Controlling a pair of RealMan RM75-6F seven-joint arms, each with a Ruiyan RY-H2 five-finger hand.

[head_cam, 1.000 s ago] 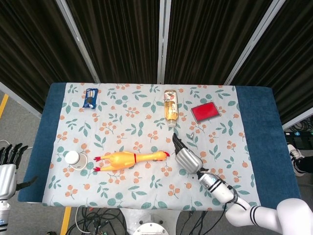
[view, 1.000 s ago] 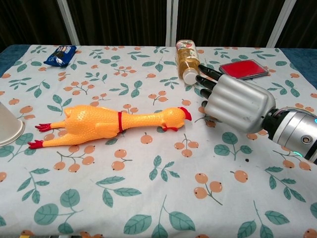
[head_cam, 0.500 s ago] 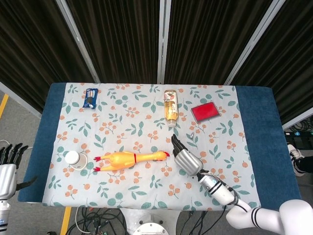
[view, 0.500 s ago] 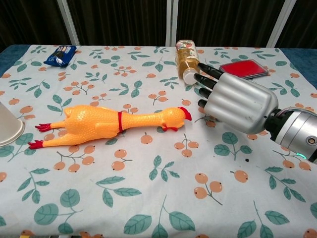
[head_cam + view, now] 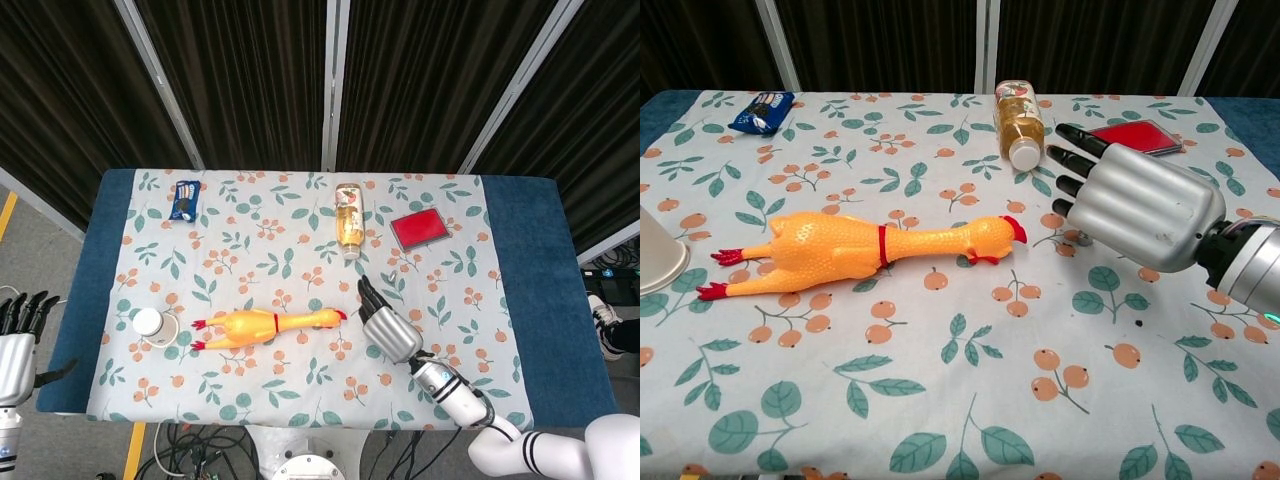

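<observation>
The right hand [image 5: 1135,205] hovers above the tabletop [image 5: 560,300] with its fingers [image 5: 1072,160] spread apart and grasping nothing, its palm turned down. Close to it is the rubber chicken [image 5: 865,243], which lies on its side with its red-combed head pointing at the hand; a strip of bare cloth separates the two. Just beyond the fingertips lies the bottle [image 5: 1021,121] of amber drink, on its side with the white cap toward the hand (its label is printed, but the writing is too small to read). The red flat case [image 5: 418,229] lies to the right of the bottle, near the hand.

The left hand [image 5: 15,345] hangs off the left edge of the tabletop, fingers straight and apart, holding nothing.

Open cloth runs along the near edge in front of the chicken and the right hand, and a plain blue band flanks the floral cloth on both short sides. A white paper cup [image 5: 152,325] stands beside the chicken's feet, toward the left edge. A small blue snack packet [image 5: 184,200] lies near the far left corner, its lettering unreadable.
</observation>
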